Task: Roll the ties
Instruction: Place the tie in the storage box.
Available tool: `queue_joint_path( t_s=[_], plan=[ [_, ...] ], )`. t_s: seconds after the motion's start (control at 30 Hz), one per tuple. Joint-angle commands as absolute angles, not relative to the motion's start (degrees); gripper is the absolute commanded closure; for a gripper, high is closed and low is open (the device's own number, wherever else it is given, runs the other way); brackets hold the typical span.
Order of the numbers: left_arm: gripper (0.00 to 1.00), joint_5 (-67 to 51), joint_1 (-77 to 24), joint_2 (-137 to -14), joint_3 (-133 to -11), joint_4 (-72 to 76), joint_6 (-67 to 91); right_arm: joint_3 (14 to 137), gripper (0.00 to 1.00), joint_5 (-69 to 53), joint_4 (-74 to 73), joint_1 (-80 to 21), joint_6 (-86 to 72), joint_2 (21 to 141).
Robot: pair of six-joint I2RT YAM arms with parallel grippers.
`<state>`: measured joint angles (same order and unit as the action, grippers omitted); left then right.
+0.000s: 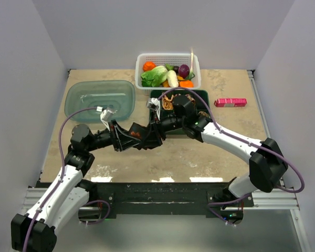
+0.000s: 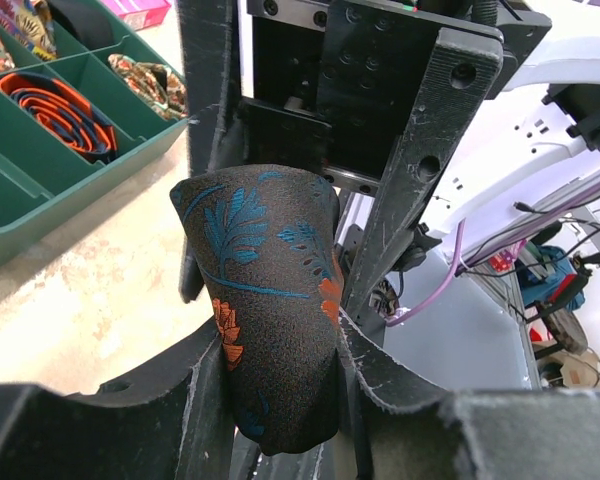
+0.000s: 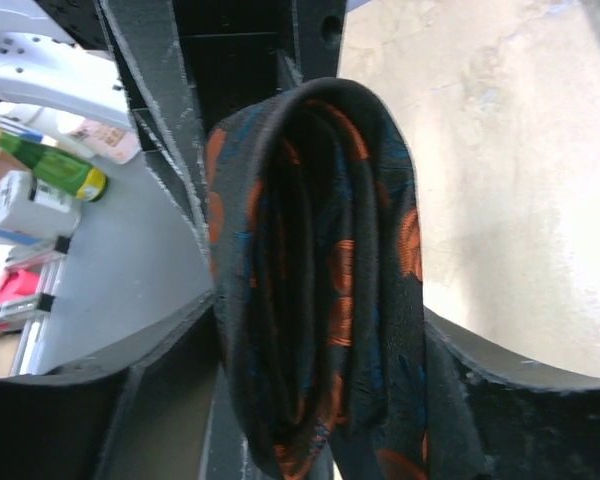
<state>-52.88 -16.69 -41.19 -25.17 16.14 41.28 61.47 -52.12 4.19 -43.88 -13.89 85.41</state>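
Rolled dark orange-patterned tie (image 3: 320,270) wedged between the right hand's (image 3: 318,315) fingers

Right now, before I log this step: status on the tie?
Left gripper shut on rolled tie. Right gripper flanks same roll, grip unclear. Green tray nearby, not blocking.

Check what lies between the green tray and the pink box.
Nothing but bare tabletop: the top external view shows a narrow strip of it between the right wall of the green tray and the pink box.
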Motion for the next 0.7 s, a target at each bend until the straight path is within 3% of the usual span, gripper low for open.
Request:
queue_joint_path(
  t_s=[0.0, 0.1, 0.13, 0.27, 0.5, 0.67],
  plan=[
    [0.68, -51.4, -17.6, -41.1, -25.8, 19.0, 41.2, 61.2, 0.40, -54.0, 7.8, -44.6, -16.1, 87.4],
    [0.68, -50.4, -17.7, -41.0, -26.0, 18.3, 40.5, 61.5, 0.56, -54.6, 8.2, -44.6, -16.6, 88.4],
    [0.68, -50.2, -17.7, -41.1, -25.9, 17.8, 40.3, 61.8, 0.67, -54.7, 8.2, -44.6, -16.8, 88.8],
    [0.67, -48.3, -17.7, -41.6, -25.9, 16.8, 38.7, 62.2, 0.81, -54.6, 7.8, -44.6, -16.8, 90.7],
    [0.61, -44.7, -17.7, -43.9, -25.0, 16.3, 37.1, 63.3, 0.93, -53.7, 6.8, -44.6, -16.4, 94.1],
    [0.48, -43.4, -17.7, -45.0, -24.3, 19.3, 37.5, 64.8, 0.96, -53.4, 5.4, -44.6, -15.6, 96.4]
  ],
)
